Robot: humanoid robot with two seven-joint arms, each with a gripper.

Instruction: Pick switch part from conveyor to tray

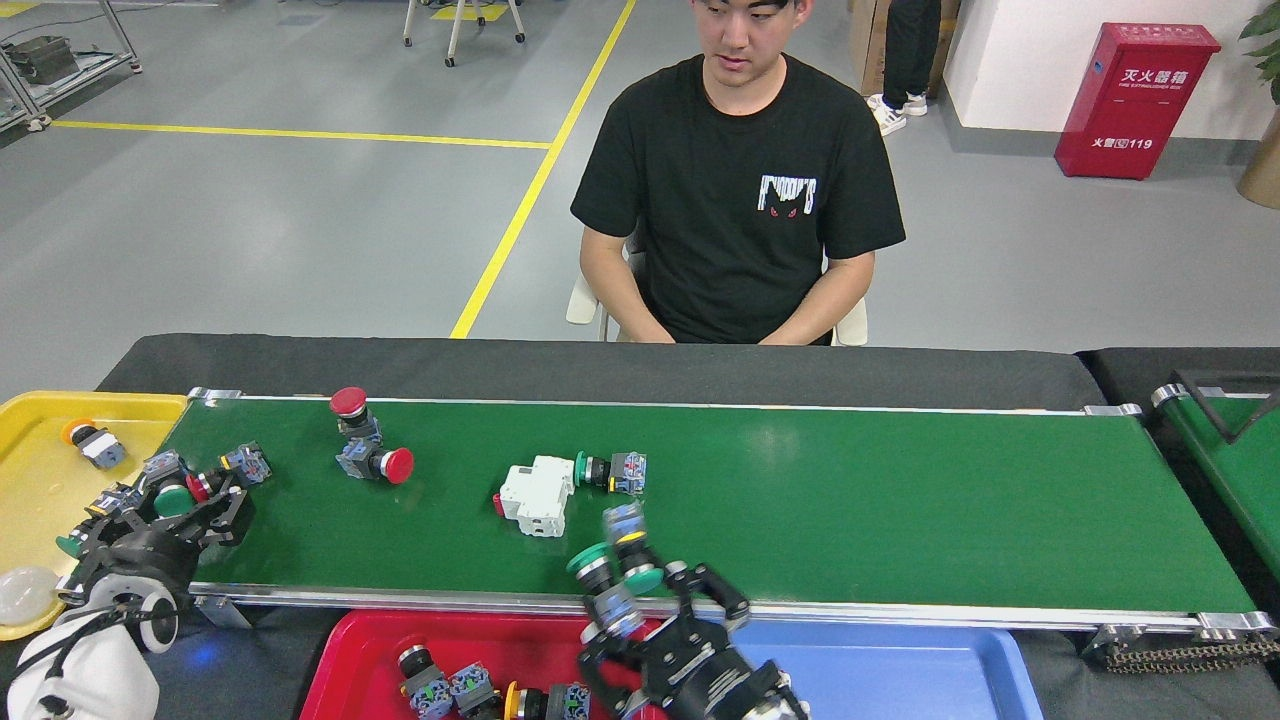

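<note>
Black table (640, 372) carries the conveyor (900, 510), lengthwise. Yellow tray (40, 500) at its left end. Red tray (360, 650) and blue tray (900, 680) along near edge, side by side.

Black linkage tools (668, 610); white wrist shells

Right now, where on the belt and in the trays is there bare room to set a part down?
The conveyor is bare from the green-capped switch beside the white breaker to its right end. The blue tray shows bare. Crowded: the belt's left end, where the left gripper sits among switches, and the red tray's near edge by the right gripper.
</note>
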